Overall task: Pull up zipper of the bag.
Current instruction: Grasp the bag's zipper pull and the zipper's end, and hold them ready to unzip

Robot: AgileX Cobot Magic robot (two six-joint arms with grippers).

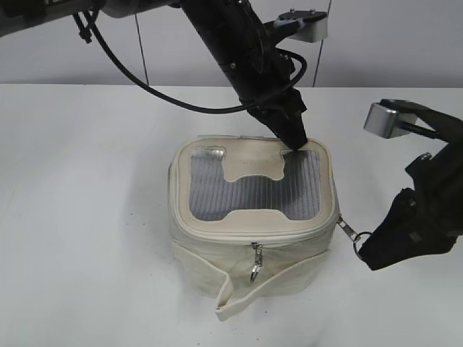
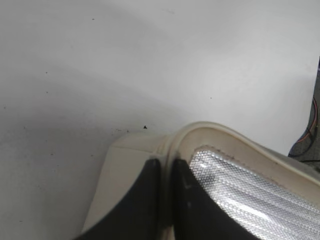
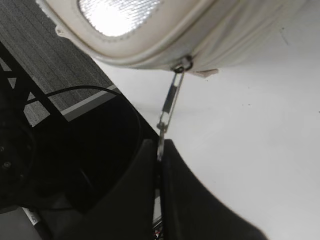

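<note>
The cream-white bag [image 1: 217, 256] stands mid-table, lid up with a grey mesh window [image 1: 253, 191]. My left gripper [image 1: 293, 147] is shut on the lid rim at the back right corner; in the left wrist view its fingers [image 2: 166, 165] pinch the cream rim [image 2: 210, 132]. The zipper [image 1: 289, 237] runs round the lid rim. One silver slider with its ring hangs at the front middle [image 1: 255, 260]. The other slider [image 1: 346, 228] is at the front right corner. My right gripper [image 1: 363, 249] is shut on its ring pull, and the right wrist view shows its fingers [image 3: 160, 150] holding the taut pull [image 3: 171, 97].
A loose cream strap [image 1: 235, 293] lies on the table in front of the bag. The white table [image 1: 79, 217] stretches to both sides. In the right wrist view the table edge, dark floor [image 3: 50, 60] and cables show on the left.
</note>
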